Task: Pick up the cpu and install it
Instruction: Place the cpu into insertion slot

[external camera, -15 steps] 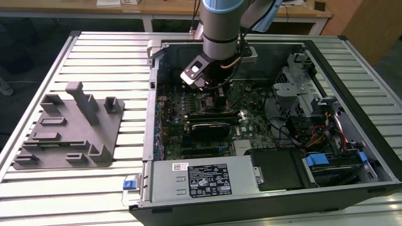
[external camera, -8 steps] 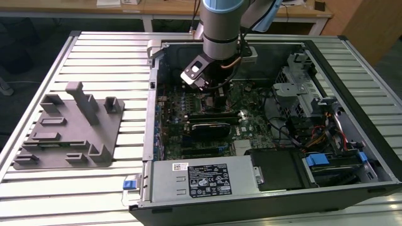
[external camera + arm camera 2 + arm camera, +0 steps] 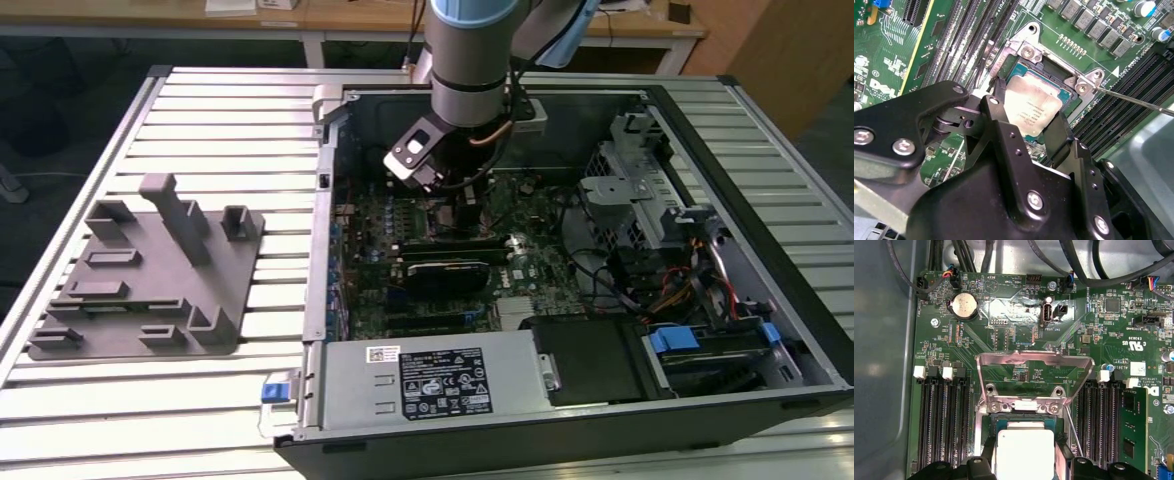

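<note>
A: Gripper (image 3: 1029,107)?
B: Fingers closed on two opposite edges of the cpu (image 3: 1026,452), within the socket (image 3: 1021,419) frame. Seated or just above it, can't tell.
A: Doing it well?
B: Chip flat, square to the socket, no pressing down.

In the exterior view the counter (image 3: 200,110) shines bright at 9 o'clock. In the first wrist view the cpu (image 3: 1024,452) glares white.

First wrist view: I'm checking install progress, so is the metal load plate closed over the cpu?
No, the load plate is swung open, leaving the cpu uncovered.
</note>
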You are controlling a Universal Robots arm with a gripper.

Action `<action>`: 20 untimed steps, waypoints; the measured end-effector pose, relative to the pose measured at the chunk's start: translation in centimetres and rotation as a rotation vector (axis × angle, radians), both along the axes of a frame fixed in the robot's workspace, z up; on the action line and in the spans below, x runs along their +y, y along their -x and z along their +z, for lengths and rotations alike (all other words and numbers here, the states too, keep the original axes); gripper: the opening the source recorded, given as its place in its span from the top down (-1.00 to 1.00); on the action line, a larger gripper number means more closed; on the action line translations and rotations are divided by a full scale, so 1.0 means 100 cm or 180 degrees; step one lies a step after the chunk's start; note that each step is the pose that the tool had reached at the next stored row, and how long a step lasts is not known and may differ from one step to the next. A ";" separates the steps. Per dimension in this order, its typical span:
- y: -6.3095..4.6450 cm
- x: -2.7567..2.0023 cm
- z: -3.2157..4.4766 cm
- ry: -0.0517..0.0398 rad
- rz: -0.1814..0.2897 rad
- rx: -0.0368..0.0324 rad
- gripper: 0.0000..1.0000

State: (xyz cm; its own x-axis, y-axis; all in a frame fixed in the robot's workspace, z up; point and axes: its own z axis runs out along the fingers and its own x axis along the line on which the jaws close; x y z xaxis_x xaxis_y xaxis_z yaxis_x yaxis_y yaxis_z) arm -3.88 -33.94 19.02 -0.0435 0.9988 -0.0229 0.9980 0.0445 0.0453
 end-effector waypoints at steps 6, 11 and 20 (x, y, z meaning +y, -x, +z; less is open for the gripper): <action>0.000 0.0002 -0.0005 -0.0004 0.0000 -0.0002 -0.22; 0.000 0.0000 0.0005 -0.0001 0.0000 0.0000 -0.22; 0.000 0.0000 0.0036 -0.0008 0.0000 0.0000 -0.22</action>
